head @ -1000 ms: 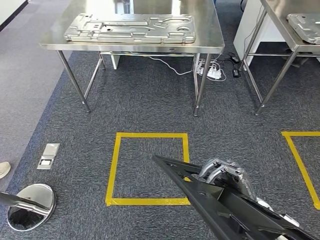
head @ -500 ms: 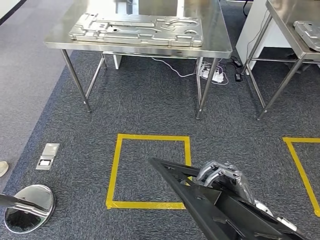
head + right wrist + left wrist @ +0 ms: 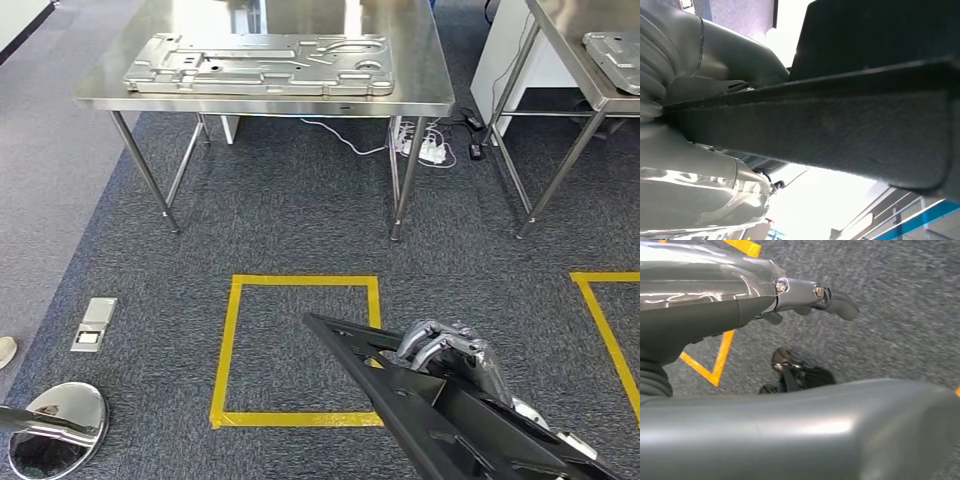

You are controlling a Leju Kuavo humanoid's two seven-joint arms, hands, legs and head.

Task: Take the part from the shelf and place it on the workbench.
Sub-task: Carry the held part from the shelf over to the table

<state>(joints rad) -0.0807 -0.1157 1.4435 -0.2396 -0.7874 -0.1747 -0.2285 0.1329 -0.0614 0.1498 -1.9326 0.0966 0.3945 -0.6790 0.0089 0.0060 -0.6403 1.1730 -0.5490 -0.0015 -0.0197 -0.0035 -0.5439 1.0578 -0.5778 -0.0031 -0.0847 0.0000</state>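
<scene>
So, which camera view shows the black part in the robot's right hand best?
The head view: the black part shows its long ribbed shape, with the right hand gripping it above the carpet. The right wrist view shows one dark edge very close. The left wrist view shows the left hand over carpet.

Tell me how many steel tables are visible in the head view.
2. One steel table stands straight ahead beyond the yellow floor square, carrying a large metal panel. The second table is at the right edge, partly cut off; more may stand outside the picture.
</scene>
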